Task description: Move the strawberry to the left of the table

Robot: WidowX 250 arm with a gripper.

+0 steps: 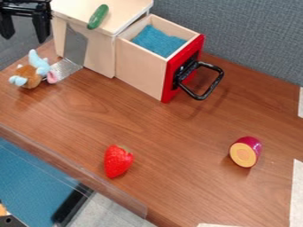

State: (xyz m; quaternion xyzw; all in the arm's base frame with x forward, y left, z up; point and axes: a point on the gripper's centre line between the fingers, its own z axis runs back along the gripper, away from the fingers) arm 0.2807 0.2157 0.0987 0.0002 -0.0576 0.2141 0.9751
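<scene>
Strawberry (118, 161) lies on the wooden table (172, 128) near its front edge; the open drawer (140, 70) sits farther back, presumably leaving reaching room. The gripper (25, 37) hangs at upper left, fingers spread and empty, apparently ready for grasping.

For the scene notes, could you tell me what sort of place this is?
Probably a robot lab's tabletop: a black gripper hangs near a wooden drawer box, with a strawberry on the table.

The black pincer (25, 39) has a wide crossbar (25, 9) and two stout, tapering fingers (42, 27).
</scene>
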